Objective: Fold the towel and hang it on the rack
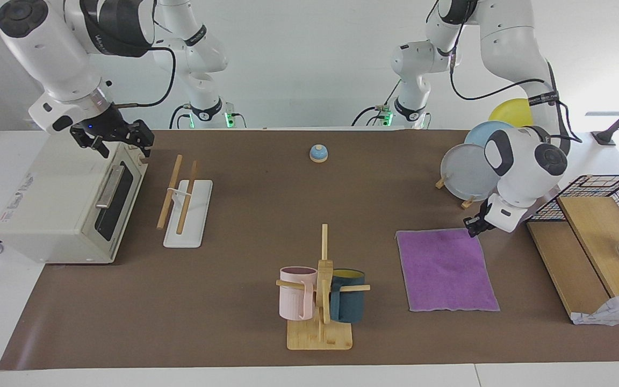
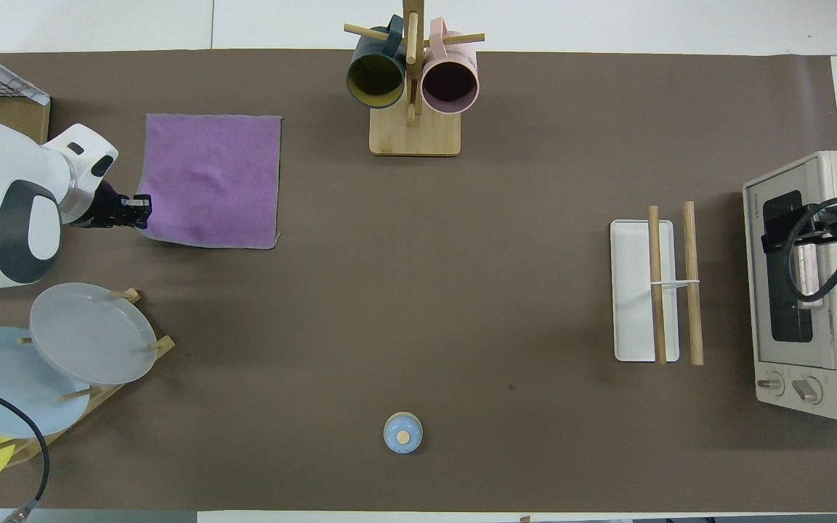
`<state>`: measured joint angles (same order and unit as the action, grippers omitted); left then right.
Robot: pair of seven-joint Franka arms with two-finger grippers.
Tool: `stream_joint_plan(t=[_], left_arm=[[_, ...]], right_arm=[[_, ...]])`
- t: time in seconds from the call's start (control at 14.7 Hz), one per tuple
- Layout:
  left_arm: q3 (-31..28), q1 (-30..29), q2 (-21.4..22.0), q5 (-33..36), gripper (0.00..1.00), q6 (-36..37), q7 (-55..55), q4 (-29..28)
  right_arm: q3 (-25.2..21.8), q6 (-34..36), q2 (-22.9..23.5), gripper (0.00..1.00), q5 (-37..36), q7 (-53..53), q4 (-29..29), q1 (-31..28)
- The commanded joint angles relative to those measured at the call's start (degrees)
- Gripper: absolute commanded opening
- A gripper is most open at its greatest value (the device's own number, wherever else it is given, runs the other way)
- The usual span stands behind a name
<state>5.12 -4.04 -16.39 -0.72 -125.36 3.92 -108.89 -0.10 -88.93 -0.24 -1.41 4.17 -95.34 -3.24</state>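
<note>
The towel [image 1: 446,269] lies flat and unfolded, purple face up, on the brown mat toward the left arm's end of the table; it also shows in the overhead view [image 2: 208,181]. My left gripper [image 1: 474,226] is low at the towel's corner nearest the robots, seen from above at that corner's edge [image 2: 136,211]. The rack [image 1: 201,207], two wooden rods on a white base, stands toward the right arm's end, beside the toaster oven [image 1: 57,209]; it also shows from above [image 2: 631,290]. My right gripper [image 1: 119,141] is open and empty over the oven's front top edge [image 2: 818,225].
A mug tree [image 1: 323,279] with a pink and a dark teal mug stands farther from the robots, mid-table [image 2: 415,134]. A plate stand with plates [image 1: 468,172] is near the left arm [image 2: 88,334]. A small blue bell [image 1: 318,153] sits nearer the robots. A wire basket [image 1: 610,193] and wooden boards [image 1: 594,242] lie past the towel.
</note>
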Motion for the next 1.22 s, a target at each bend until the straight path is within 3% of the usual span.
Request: stream_joint_plan(t=[0.0, 0.41, 0.61, 0.81, 0.88, 0.95, 1.15], left_arm=[[0.1, 3.5, 3.5, 0.3, 0.00, -0.8, -0.9, -1.2], [-0.1, 14.7, 6.0, 0.3, 0.00, -2.9, 0.3, -3.2], [-0.2, 18.8, 8.4, 0.5, 0.00, -14.3, 2.0, -12.1], [-0.3, 19.9, 8.7, 0.8, 0.00, -16.7, 2.1, -14.9], [-0.2, 19.8, 8.7, 0.8, 0.18, -16.5, 2.7, -15.0], [-0.3, 19.9, 8.8, 0.8, 0.99, -16.8, 4.1, -15.6], [-0.3, 19.4, 8.8, 0.8, 1.00, -15.8, 5.0, -15.3]], right_arm=[[-0.2, 0.8, -0.4, 1.00, 0.8, 0.9, 0.2, -0.2], [-0.2, 0.8, -0.4, 1.00, 0.8, 0.9, 0.2, -0.2], [-0.2, 0.8, -0.4, 1.00, 0.8, 0.9, 0.2, -0.2], [-0.2, 0.8, -0.4, 1.00, 0.8, 0.9, 0.2, -0.2], [-0.2, 0.8, -0.4, 1.00, 0.8, 0.9, 0.2, -0.2], [-0.2, 0.8, -0.4, 1.00, 0.8, 0.9, 0.2, -0.2], [-0.2, 0.9, -0.4, 1.00, 0.8, 0.9, 0.2, -0.2]])
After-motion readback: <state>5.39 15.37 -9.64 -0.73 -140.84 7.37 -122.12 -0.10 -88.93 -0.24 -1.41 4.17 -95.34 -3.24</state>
